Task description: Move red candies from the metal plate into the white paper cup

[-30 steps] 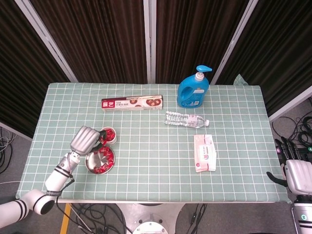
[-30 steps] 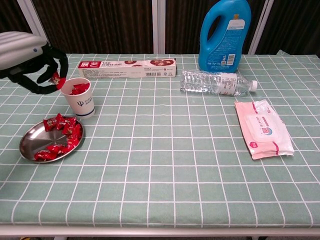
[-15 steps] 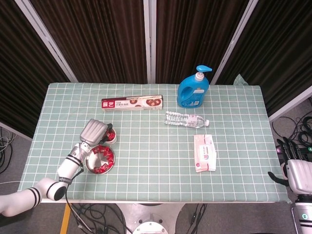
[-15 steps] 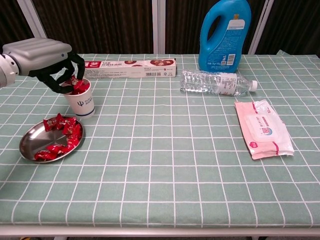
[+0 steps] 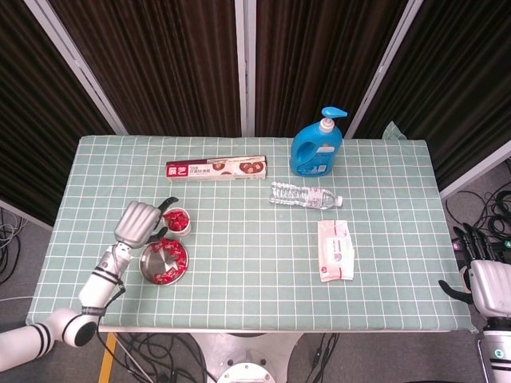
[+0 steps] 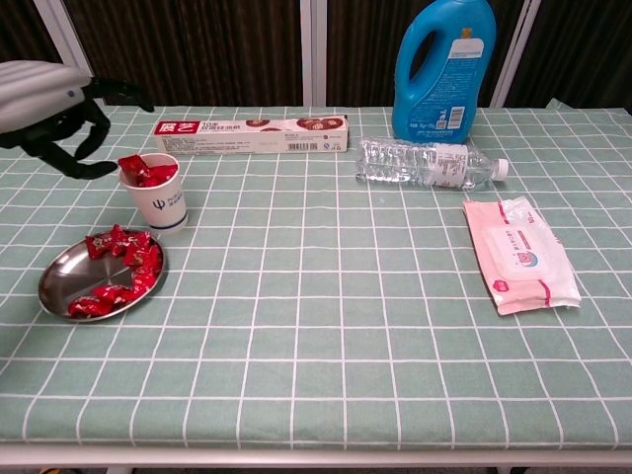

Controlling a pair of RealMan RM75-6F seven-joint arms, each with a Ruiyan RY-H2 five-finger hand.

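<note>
So the left hand [image 6: 59,114] hangs just left of the white paper cup [image 6: 158,195], fingers spread and curled a bit, nothing in them. The cup's got red candies [image 6: 144,171] piled up to the rim, sitting right by the fingertips but not touching. Directly in front of the cup, the metal plate [image 6: 61,286] has more red candies [image 6: 123,267] on its right half. The right hand [image 5: 487,283] is way off past the table's right edge, can't tell how its fingers sit. Behind the cup lies a long red-and-white box [image 6: 252,134], plus a blue pump bottle [image 6: 442,65] and a water bottle [image 6: 430,162] on its side, and a wet wipes pack [image 6: 520,253] lies far to the cup's right.
</note>
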